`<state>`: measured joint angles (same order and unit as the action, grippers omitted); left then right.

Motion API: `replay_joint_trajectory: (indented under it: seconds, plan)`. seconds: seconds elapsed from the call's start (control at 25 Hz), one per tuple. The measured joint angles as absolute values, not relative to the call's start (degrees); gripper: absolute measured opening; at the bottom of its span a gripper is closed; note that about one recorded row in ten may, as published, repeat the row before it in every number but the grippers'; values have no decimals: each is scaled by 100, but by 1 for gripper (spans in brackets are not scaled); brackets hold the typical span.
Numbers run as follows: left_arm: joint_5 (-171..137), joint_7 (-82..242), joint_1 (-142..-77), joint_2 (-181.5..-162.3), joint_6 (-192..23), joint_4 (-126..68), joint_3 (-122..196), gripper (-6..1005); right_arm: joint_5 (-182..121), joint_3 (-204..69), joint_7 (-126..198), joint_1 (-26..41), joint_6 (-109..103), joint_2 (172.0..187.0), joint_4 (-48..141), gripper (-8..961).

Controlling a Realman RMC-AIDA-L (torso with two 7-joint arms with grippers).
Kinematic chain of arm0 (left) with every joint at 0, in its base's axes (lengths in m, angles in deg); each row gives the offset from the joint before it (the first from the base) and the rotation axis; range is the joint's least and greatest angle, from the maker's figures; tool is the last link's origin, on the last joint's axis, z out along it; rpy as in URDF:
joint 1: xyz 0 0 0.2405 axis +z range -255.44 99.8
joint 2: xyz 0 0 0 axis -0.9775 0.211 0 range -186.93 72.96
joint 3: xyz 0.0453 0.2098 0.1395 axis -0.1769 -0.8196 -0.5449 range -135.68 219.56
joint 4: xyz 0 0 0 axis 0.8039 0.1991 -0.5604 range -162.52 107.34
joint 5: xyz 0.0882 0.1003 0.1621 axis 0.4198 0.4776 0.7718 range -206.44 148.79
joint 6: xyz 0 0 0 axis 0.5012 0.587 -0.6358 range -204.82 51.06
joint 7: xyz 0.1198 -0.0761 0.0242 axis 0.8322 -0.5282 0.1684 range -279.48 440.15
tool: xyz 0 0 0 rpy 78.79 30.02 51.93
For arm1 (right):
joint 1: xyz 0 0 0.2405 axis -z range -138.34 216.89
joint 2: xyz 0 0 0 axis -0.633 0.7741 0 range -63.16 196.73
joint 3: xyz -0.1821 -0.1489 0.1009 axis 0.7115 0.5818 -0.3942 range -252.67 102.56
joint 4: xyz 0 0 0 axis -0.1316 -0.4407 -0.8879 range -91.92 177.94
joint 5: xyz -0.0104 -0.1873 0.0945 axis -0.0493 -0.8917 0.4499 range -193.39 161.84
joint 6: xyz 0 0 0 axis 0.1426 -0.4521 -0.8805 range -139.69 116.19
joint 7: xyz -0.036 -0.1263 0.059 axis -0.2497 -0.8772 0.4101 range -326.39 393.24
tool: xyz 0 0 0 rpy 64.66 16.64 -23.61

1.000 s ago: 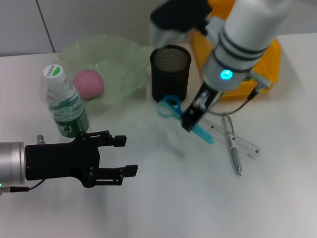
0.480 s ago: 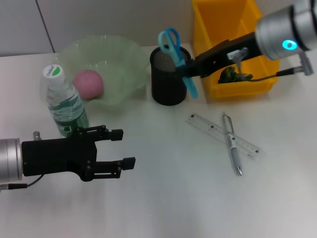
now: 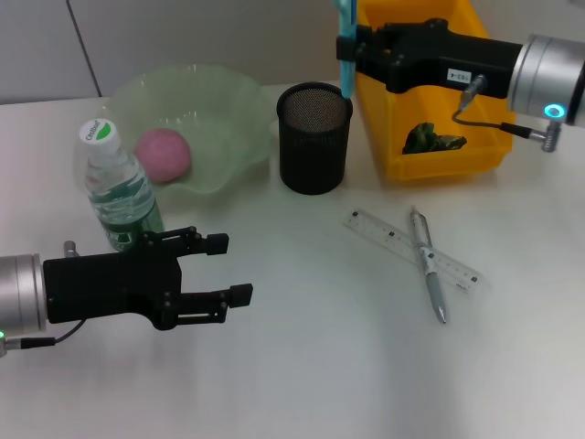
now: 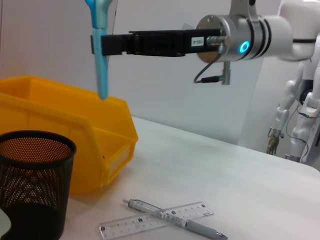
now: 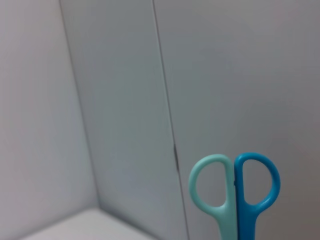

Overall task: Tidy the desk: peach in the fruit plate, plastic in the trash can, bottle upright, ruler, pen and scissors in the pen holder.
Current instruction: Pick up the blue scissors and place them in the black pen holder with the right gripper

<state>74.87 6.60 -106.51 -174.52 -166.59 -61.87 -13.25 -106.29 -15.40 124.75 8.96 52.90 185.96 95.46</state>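
White worktop [image 3: 320,347]: right pincer [image 3: 352,41] grips scissors [image 3: 345,46] upright, pen holder [image 3: 314,137] just below; left pincer [image 3: 228,270] wide, idle beside bottle [image 3: 119,187].

Non-task stuff only: white worktop [image 3: 366,366], plain and matte. Grey panelled wall [image 3: 183,37] behind it, with a vertical seam in it that also shows in the right wrist view [image 5: 170,125]. In the left wrist view, a white humanoid robot figure [image 4: 300,115] stands in the background, well apart from the worktop edge.
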Motion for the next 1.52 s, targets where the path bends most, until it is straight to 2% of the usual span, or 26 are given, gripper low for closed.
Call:
replay_joint_trajectory:
  seconds: [0.28,0.8,1.52]
  plan:
    - [7488,719,-10647,-17488,-16604,-6183,-1322,802,-9591,-1616,10997,486,4953,18597,8240,216]
    - [7490,811,-10647,-17511,-16513,-6178,-1316,802,-9246,-1585,10280,-219,4105,18628,6863,217]
    - [7479,827,-10638,-17511,-16581,-6184,-1317,802,-9180,-1468,10086,-307,3833,18640,6526,218]
